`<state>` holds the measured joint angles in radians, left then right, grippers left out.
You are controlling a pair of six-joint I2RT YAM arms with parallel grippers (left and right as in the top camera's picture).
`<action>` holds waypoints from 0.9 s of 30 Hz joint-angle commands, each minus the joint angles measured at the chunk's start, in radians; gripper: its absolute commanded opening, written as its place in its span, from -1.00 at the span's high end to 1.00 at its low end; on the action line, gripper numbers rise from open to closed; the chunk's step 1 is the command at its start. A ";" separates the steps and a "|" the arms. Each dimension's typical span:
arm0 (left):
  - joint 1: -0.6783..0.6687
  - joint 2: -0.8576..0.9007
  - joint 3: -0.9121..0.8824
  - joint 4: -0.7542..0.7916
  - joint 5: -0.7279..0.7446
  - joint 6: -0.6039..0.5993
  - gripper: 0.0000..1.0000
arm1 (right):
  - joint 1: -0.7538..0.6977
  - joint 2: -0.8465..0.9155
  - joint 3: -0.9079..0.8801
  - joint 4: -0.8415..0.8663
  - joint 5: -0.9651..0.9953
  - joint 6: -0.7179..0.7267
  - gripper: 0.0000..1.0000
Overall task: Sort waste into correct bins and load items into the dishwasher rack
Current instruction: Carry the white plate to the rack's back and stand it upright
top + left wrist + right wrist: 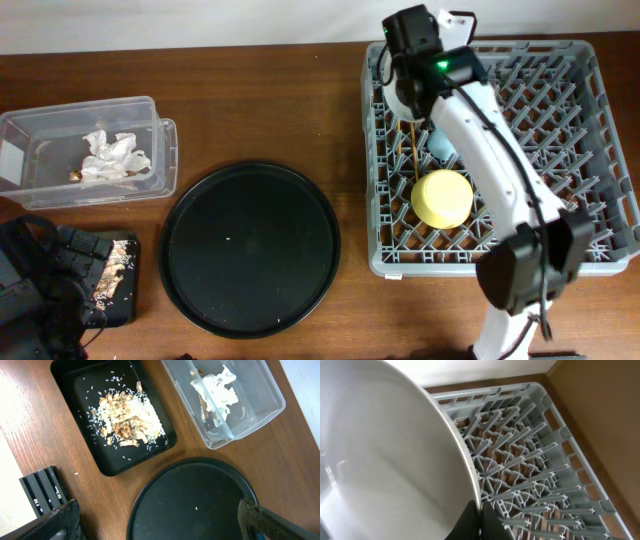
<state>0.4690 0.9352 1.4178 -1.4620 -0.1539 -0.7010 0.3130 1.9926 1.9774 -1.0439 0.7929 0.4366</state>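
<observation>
My right gripper (pixel 480 508) is shut on the rim of the grey-white plate (pixel 385 460), which stands on edge over the far left corner of the grey dishwasher rack (pixel 555 435). In the overhead view the rack (pixel 600 150) also holds a yellow bowl (pixel 443 197), a light blue cup (pixel 441 146) and the wooden chopsticks (pixel 409 150). My left gripper (pixel 157 525) is open and empty near the flat black tray. Crumpled tissue (pixel 217 390) lies in the clear box (pixel 260 410). Beige food scraps (pixel 125 415) lie in the flat black tray (pixel 70 390).
The round black tray (pixel 250 248) lies between the bins and the rack. The clear box (pixel 60 125) sits at the far left and the flat black tray (pixel 125 295) in front of it, beside my left arm (pixel 40 290). My right arm (pixel 500 170) crosses over the rack.
</observation>
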 commanded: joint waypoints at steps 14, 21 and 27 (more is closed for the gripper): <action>0.005 -0.002 0.009 0.002 0.000 -0.006 -0.99 | 0.278 -0.041 0.005 -0.124 -0.001 0.024 -0.97; 0.005 -0.002 0.009 0.002 0.000 -0.006 -0.99 | 0.283 -0.357 0.005 -0.472 -0.480 0.100 -0.97; 0.005 -0.002 0.009 0.002 0.000 -0.006 -0.99 | 0.283 -0.613 -0.034 -0.655 -0.644 0.114 -0.97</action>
<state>0.4690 0.9352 1.4178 -1.4616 -0.1539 -0.7010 0.5972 1.4498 1.9629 -1.6909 0.2535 0.5510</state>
